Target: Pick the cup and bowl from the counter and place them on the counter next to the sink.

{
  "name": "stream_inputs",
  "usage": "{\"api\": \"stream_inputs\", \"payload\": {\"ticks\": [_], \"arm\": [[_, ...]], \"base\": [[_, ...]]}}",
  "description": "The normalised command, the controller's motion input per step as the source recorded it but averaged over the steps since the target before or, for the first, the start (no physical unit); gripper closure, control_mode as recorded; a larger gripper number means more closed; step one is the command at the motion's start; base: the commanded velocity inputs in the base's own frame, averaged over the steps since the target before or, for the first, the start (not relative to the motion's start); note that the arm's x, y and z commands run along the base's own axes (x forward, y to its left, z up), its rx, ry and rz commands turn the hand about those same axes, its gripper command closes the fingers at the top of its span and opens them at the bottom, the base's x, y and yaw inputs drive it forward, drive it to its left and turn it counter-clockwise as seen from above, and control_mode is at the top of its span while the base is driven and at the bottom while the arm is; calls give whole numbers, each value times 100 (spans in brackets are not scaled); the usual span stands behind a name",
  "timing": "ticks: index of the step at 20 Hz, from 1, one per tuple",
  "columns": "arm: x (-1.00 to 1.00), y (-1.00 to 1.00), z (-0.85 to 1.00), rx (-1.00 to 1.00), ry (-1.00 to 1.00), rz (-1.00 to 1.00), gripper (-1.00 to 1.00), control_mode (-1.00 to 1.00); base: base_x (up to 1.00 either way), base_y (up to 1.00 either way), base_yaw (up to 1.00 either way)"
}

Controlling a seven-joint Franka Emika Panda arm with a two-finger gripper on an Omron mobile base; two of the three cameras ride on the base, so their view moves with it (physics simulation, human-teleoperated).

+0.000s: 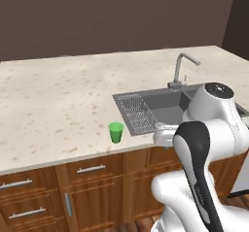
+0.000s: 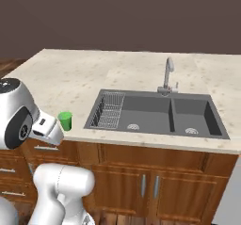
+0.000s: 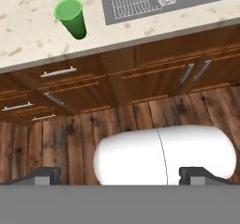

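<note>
The green cup [image 1: 115, 132] stands upright on the speckled beige counter [image 1: 53, 105], close to its front edge and just left of the sink [image 1: 160, 107]. The right base view shows the cup [image 2: 65, 121] left of the sink [image 2: 155, 113]. In the hand view the cup [image 3: 71, 18] is at the top left on the counter [image 3: 26, 28]. My gripper [image 3: 121, 175] is open, its tips wide apart with nothing between them. It hangs in front of the cabinets, short of the counter edge and apart from the cup. The bowl is out of view.
A curved steel faucet [image 1: 182, 71] rises behind the sink, and a wire rack [image 1: 136, 110] fills the sink's left section. Brown wooden drawers and doors [image 3: 140, 73] run below the counter, with plank floor [image 3: 70, 138] beneath. The counter stretches wide to the left.
</note>
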Motion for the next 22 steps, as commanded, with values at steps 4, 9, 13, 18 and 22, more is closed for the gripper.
{"api": "stream_inputs", "payload": {"ticks": [4,9,13,18,22], "arm": [[0,0,0,0,0,0,-100,100],[0,0,0,0,0,0,-100,100],[0,0,0,0,0,0,-100,100],[0,0,0,0,0,0,-100,100],[0,0,0,0,0,0,-100,100]], "base": [[-8,1,59],[0,0,100],[0,0,100],[0,0,100],[0,0,100]]}}
